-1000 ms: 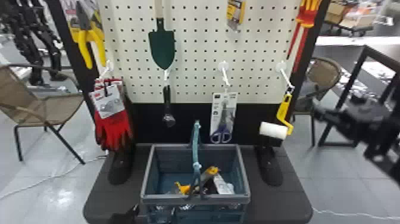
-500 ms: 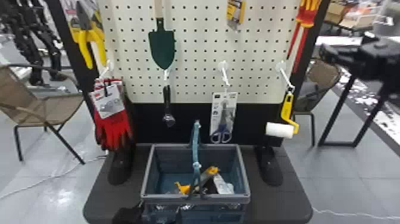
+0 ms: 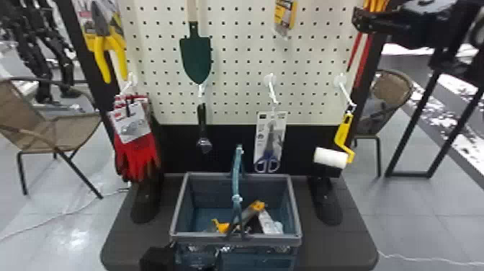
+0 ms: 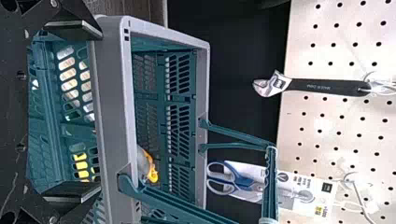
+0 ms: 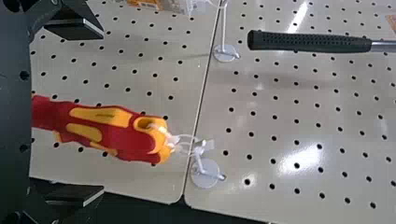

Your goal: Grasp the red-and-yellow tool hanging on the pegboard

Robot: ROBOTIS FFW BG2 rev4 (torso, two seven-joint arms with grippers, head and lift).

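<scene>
Right tool (image 5: pixel 91 112) raised high, spread wide before red-and-yellow handles (image 5: pixel 112 133) on pegboard (image 5: pixel 303 116).

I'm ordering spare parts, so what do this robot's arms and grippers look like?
The left gripper and right gripper are black throughout. Each has two flat fingers ending in angular, wedge-shaped tips, set on a black base plate with small round screw holes. The right arm is black and boxy. No cables, labels or coloured markings are visible.
</scene>
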